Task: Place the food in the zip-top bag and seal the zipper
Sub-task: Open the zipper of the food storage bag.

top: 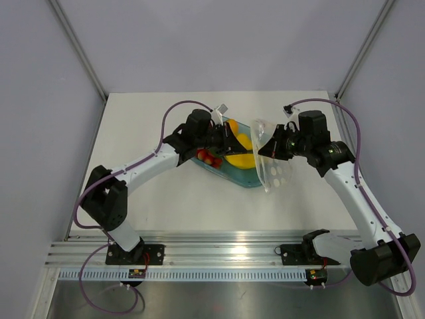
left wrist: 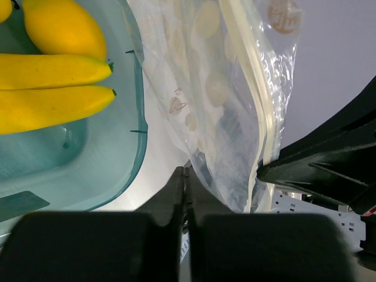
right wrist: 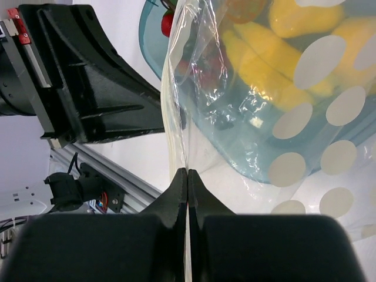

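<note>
The bag [top: 275, 169] hangs between the left fingers [left wrist: 174, 194] and right fingers [right wrist: 198, 191], reaching both tips. Beside the left fingers, bananas [left wrist: 47, 70] lie in the tray [left wrist: 140, 117] on the tabletop [top: 166, 199].

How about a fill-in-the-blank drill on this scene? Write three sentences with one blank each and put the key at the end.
1. The right gripper is ____ (open or shut) on the zip-top bag.
2. The zip-top bag is printed with round white ____.
3. The bananas lying in the tray are ____ in colour.
Missing words: shut; dots; yellow.
</note>
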You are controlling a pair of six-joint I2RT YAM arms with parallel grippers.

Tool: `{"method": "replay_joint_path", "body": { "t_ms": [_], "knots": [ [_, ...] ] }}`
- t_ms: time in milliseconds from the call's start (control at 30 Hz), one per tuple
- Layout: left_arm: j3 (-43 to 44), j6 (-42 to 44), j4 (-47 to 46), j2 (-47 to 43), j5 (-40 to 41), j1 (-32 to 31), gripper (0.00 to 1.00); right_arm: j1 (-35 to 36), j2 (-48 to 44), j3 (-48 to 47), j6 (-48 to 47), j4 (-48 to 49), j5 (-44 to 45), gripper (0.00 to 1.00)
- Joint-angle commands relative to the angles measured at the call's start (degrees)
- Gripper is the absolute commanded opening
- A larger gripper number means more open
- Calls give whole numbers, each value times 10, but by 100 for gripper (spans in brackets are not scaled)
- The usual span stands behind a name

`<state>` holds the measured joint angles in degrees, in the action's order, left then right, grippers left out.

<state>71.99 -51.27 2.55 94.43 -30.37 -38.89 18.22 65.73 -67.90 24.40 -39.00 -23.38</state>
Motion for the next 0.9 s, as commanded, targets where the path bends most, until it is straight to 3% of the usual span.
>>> {"method": "replay_joint_path", "body": {
  "t_ms": [0, 67, 100, 167, 267, 433, 867],
  "knots": [
    [22, 13, -4, -38, -6, 0, 13, 5, -14, -7, 6, 10, 23, 0],
    [7, 6, -15, -50, -12, -6, 35, 6, -17, 1, 21, 29, 21, 0],
    [1, -3, -37, -54, -12, -8, 52, 5, -17, 3, 26, 34, 20, 0],
    [-14, -16, -57, -60, -14, -15, 61, 6, -17, 7, 32, 49, 6, 0],
    [-16, -31, -79, -61, -13, -21, 62, 5, -11, 7, 36, 58, -11, 0],
    [-13, -52, -107, -45, -18, -25, 52, 6, -12, 8, 40, 60, -18, 0],
    [28, -60, -86, 3, -19, -28, 9, 6, -11, 13, 38, 55, -30, 0]
  ]
}}
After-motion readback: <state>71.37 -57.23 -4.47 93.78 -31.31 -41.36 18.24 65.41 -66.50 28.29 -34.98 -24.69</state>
